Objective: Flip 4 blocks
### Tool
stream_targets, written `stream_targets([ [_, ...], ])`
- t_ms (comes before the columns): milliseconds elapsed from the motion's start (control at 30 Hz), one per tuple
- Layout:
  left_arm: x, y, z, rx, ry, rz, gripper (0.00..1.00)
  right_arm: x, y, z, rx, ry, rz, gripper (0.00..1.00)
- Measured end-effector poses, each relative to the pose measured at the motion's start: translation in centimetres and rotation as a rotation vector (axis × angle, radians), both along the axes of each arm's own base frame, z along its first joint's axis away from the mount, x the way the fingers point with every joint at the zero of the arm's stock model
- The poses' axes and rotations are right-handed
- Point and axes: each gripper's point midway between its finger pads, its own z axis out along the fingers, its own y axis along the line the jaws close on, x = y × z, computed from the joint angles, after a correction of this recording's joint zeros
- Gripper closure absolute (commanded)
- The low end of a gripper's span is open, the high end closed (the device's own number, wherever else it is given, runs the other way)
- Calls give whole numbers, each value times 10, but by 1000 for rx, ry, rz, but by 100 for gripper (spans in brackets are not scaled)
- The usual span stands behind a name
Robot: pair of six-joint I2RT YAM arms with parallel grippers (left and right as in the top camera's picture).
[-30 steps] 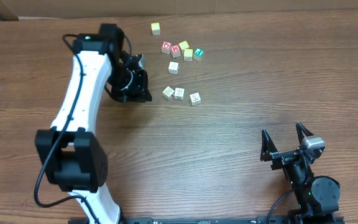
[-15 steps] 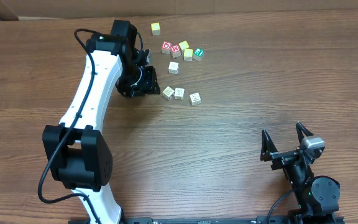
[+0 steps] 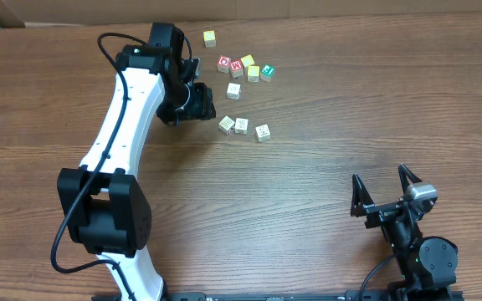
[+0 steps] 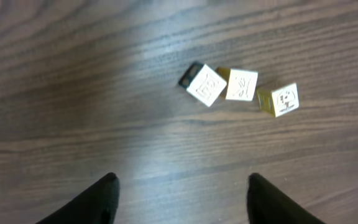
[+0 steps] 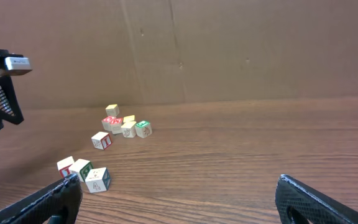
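Note:
Four pale blocks lie on the wooden table: one alone [image 3: 233, 90] and a row of three [image 3: 226, 124], [image 3: 241, 125], [image 3: 262, 132]. The left wrist view shows the row from above as white-faced blocks [image 4: 206, 85], [image 4: 242, 85], [image 4: 281, 99], ahead of my left gripper [image 4: 182, 178] and to its right. That left gripper [image 3: 199, 106] hovers just left of the row, open, with only bare table between its fingers. Far away at the table's front right, my right gripper [image 3: 382, 186] stands wide open and holds nothing. Its camera sees the row [image 5: 81, 169] and the lone block [image 5: 101, 140].
A cluster of red, green and yellow cubes [image 3: 245, 67] sits behind the pale blocks, and a lone yellow cube [image 3: 210, 38] lies further back. A cardboard wall [image 5: 229, 50] closes off the far side of the table.
My left arm has swung toward the back, and its jaws have opened. The right arm and the blocks have not moved.

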Motion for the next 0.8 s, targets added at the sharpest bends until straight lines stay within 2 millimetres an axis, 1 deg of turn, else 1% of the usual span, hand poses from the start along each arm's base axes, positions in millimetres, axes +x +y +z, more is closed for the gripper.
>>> stream_targets([
  [67,4,0,1,-1,-13,10,96,0,0,0,0,0,0,0],
  [333,21,-2,5,-9,-85,20,96,0,0,0,0,0,0,0],
  [367,24,-2,6,-11,-100,20,88,0,0,0,0,0,0,0],
  [400,28,-3,7,-13,-116,18,77,0,0,0,-1,0,0,0],
  [433,31,-3,8,-14,-128,18,71,0,0,0,0,0,0,0],
  [500,36,-2,9,-11,-148,24,65,0,0,0,0,0,0,0],
  [567,39,-1,10,4,-163,30,57,0,0,0,0,0,0,0],
  [667,45,-1,11,33,-192,30,55,0,0,0,0,0,0,0],
  [800,58,-10,13,59,-262,16,55,0,0,0,0,0,0,0],
])
